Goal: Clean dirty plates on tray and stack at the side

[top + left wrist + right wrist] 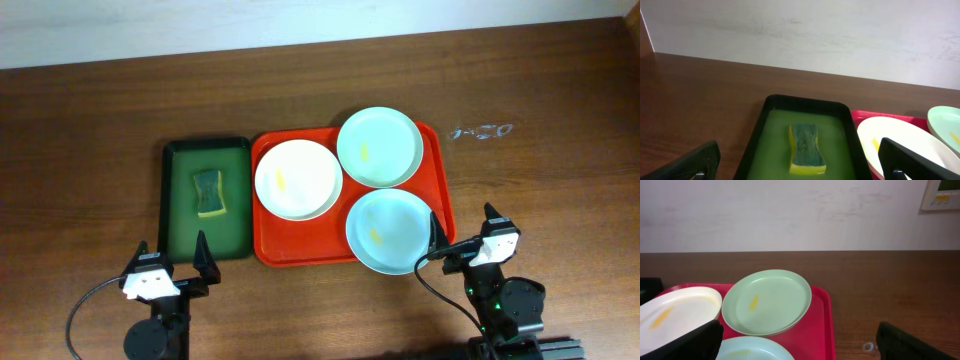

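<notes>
You see both claws spread apart and holding nothing: your left gripper (171, 245) sits near the dark green rectangular tray (176, 160) with its green-and-yellow sponge (208, 192), and your right gripper (462, 215) sits just beside the large bright red plastic tray (300, 243). On the red tray lie a cream-white round plate (297, 179) and two pale mint-blue round plates (379, 147) (391, 231), each with a yellow smear. Everything rests on the brown wooden table (80, 150).

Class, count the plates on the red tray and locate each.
3: cream-white plate at left of the tray, mint plate far right, second mint plate near right. None looks hidden.
</notes>
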Tool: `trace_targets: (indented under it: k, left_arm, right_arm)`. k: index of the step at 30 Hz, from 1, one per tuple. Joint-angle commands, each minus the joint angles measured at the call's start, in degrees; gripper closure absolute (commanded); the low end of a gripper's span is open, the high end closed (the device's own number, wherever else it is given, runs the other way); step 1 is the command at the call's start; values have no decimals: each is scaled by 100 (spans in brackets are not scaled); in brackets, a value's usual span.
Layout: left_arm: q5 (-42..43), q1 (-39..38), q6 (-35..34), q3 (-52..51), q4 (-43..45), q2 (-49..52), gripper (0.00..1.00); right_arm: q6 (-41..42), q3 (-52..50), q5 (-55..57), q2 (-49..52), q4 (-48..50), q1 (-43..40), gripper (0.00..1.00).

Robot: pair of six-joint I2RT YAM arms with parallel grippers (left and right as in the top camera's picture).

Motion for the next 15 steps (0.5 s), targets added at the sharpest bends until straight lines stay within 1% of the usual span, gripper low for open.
trace_targets:
  k: [1, 3, 4, 5, 8, 9, 11, 14, 15]
  left_arm:
    - [177, -33, 70, -11, -26, -24, 1]
    - [586, -33, 74, 20, -39, -22, 1]
    - [778, -33, 74, 76, -111, -15, 1]
    - [1016, -33, 76, 280, -415, -13, 1]
    - [1119, -33, 79, 1038, -1320, 35, 1]
    - [1130, -33, 101, 1497, -1729, 146, 1]
    - [1268, -33, 404, 2472, -2264, 544, 1]
    - [1300, -33, 463, 3904, -2970, 1362, 1]
    - [1425, -35, 581, 4435, -3215, 1716, 1]
  right_arm:
    - [46, -26, 20, -13, -17, -42, 2]
    - [337, 72, -129, -13, -22, -42, 2]
    - [345, 153, -334, -13, -33, -42, 2]
    - [345, 352, -570, -13, -170, -42, 1]
    - [343, 1010, -577, -13, -935, -42, 2]
    - [343, 1386, -577, -11, -1307, -42, 2]
    - [343, 2166, -560, 87, -1843, -42, 2]
    - [345, 3296, -595, 688, -2544, -42, 2]
    - [343, 3689, -656, 1001, -2813, -42, 2]
